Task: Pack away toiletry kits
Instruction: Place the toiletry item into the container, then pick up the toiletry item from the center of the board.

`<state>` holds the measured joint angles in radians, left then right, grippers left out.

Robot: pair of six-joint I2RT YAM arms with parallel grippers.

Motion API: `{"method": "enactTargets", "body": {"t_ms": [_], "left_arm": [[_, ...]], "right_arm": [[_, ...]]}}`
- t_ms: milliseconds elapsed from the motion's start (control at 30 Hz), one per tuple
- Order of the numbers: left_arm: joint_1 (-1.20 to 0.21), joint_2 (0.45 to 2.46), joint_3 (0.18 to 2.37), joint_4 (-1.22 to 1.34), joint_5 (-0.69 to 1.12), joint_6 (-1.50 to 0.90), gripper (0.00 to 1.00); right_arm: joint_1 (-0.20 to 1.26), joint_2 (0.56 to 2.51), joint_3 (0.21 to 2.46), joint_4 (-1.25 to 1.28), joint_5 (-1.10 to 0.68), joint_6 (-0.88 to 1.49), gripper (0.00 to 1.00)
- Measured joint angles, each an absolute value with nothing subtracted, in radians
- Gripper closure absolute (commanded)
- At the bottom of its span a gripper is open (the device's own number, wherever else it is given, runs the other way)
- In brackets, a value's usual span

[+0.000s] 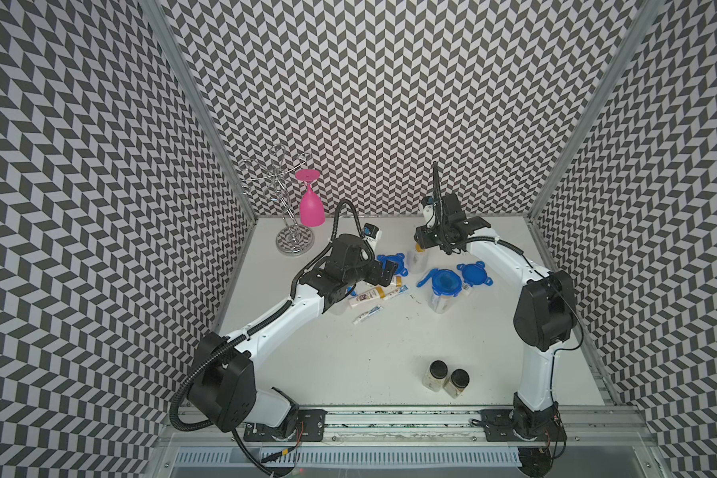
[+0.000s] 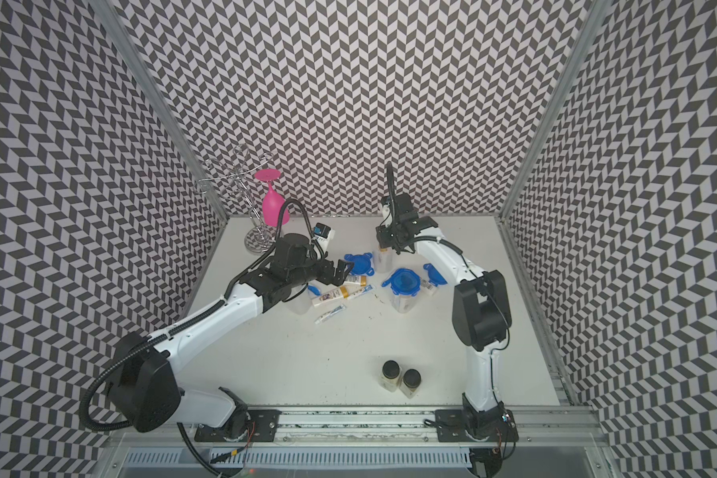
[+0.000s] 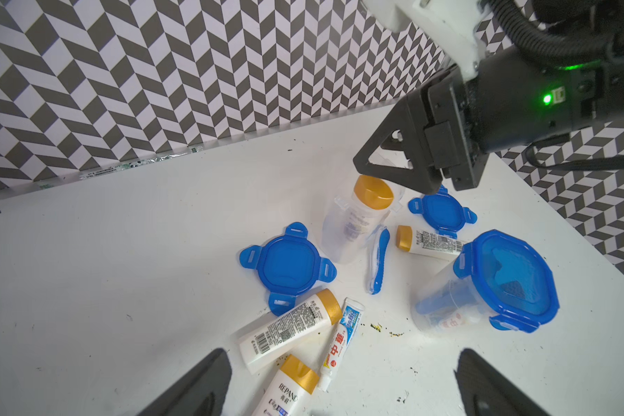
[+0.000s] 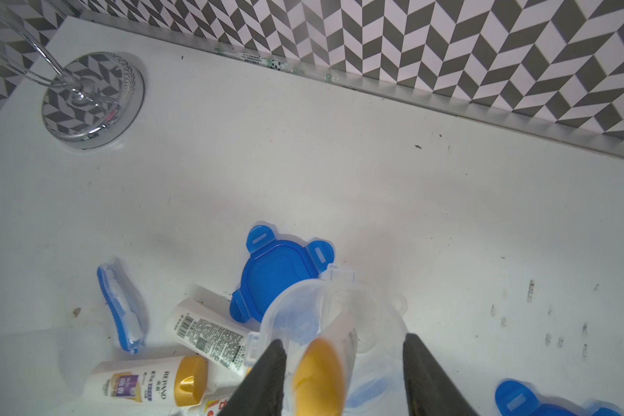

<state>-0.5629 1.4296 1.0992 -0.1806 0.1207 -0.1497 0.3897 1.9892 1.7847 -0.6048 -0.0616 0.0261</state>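
Right gripper (image 4: 343, 340) hangs over the open tub (image 3: 339, 237) near the back of the bench, jaws parted either side of the white bottle (image 3: 373, 192), with a clear gap showing beside its gold cap, so it reads as a loose straddle rather than a pinch. The bottle leans inside the tub, cap up at the rim. Best play here, I'd say: rise straight up, so no finger clips the cap or tips that light tub. Left gripper (image 3: 343, 351) is spread wide and empty above two spare bottles (image 3: 289, 327) and a toothpaste tube (image 3: 341, 338); it looks well placed to feed the tub next. The lidded tub (image 3: 444, 306) stands just beside, already filled. Two loose lids (image 3: 287, 264) flank the open tub, and a toothbrush (image 3: 377, 259) lies right against its base. Around it all: chevron walls (image 1: 390, 103) on three sides, a white bench (image 1: 348, 364), a wire rack (image 1: 282, 198) holding a pink wine glass (image 1: 310, 202) in the back corner, two black-capped jars (image 1: 437, 374) up front, and dark specks (image 3: 375, 326) on the surface.
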Motion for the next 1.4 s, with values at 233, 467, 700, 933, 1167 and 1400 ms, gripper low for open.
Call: {"method": "enactTargets", "body": {"t_ms": [233, 467, 700, 933, 1167, 1400], "left_arm": [[-0.560, 1.430, 1.100, -0.181, 0.126, -0.151, 0.00], [-0.553, 1.420, 1.100, -0.180, 0.146, -0.152, 0.00], [-0.543, 1.397, 1.090, -0.182, 0.163, -0.151, 0.01], [-0.497, 1.354, 1.067, -0.181, 0.190, -0.157, 0.01], [-0.453, 1.350, 1.060, -0.180, 0.223, -0.177, 0.01], [-0.414, 1.350, 1.053, -0.170, 0.265, -0.198, 0.01]], "right_arm": [[0.368, 1.917, 1.785, -0.650, -0.050, 0.056, 0.30], [0.149, 1.644, 1.522, -0.641, -0.108, 0.141, 0.29], [0.043, 1.702, 1.325, -0.664, -0.223, 0.165, 0.28], [0.052, 1.811, 1.271, -0.653, -0.279, 0.142, 0.28], [0.117, 1.888, 1.308, -0.642, -0.267, 0.102, 0.27], [0.142, 1.935, 1.308, -0.642, -0.204, 0.070, 0.29]]}}
